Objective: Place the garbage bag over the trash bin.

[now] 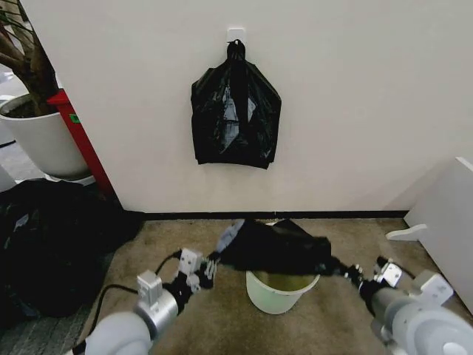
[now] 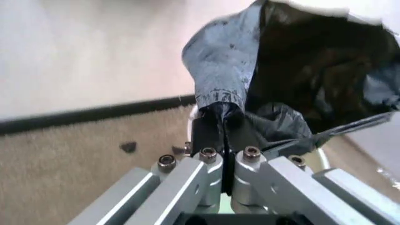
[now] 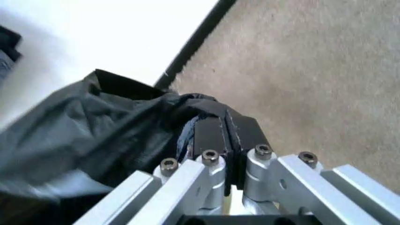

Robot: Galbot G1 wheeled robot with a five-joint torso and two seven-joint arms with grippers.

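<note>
Bag (image 1: 277, 248) stretched over bin (image 1: 279, 292), both fingers clenched on its edges.
Thin, limp, slippery film: left gripper (image 1: 209, 268) and right gripper (image 1: 347, 272) pinch opposite rim edges.

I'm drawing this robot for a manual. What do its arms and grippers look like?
Both arms are rounded silver-grey metal. A black cable loops beside the left one. The left gripper and right gripper have silver aluminium linkage bars joined by hex-socket bolts, ending in flat black fingers.

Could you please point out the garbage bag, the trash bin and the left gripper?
garbage bag (image 1: 277, 248), head view, top of stretched plastic.
trash bin (image 1: 273, 297), head view, front wall.
left gripper (image 1: 212, 264), head view, fingertips pinching the bag's edge.
</note>
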